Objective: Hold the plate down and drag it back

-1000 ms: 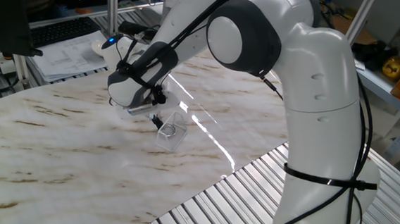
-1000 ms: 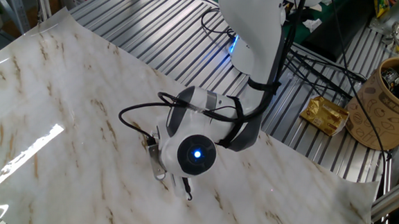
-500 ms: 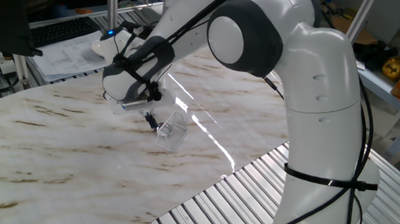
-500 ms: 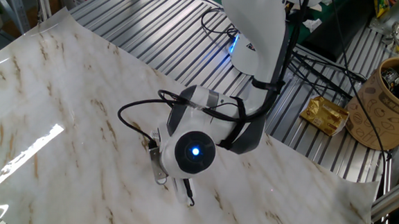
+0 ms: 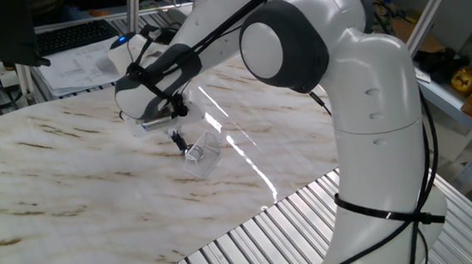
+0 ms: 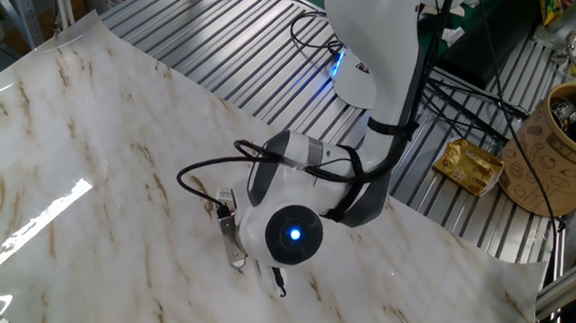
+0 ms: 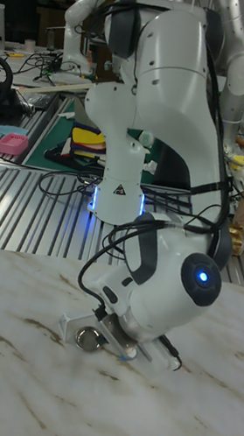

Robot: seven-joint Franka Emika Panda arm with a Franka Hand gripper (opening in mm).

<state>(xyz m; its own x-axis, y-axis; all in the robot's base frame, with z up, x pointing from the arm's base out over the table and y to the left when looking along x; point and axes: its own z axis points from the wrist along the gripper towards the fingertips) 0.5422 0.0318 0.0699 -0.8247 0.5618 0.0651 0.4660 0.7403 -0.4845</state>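
The plate (image 5: 193, 154) shows as a tiny silvery round spot on the marble tabletop, at the left end of a clear rectangular plastic piece (image 5: 206, 157). My gripper (image 5: 176, 141) points down at the table just left of that spot, its dark fingertips together at the plate's edge. In the other fixed view the gripper (image 6: 277, 281) hangs under the white hand with the blue light, and the hand hides the plate. The tall fixed view shows the hand low over the table, with the plate in plain view.
A marble-patterned sheet (image 5: 73, 185) covers the table and ends at a ribbed metal surface (image 5: 260, 238) in front. A brown patterned cup (image 6: 569, 149) and a gold packet (image 6: 471, 165) sit off the sheet. Papers (image 5: 81, 64) lie at the back.
The gripper has moved left and slightly back, away from the clear plastic piece. The plastic piece has stayed where it was, and the silvery spot has moved slightly left with the gripper.
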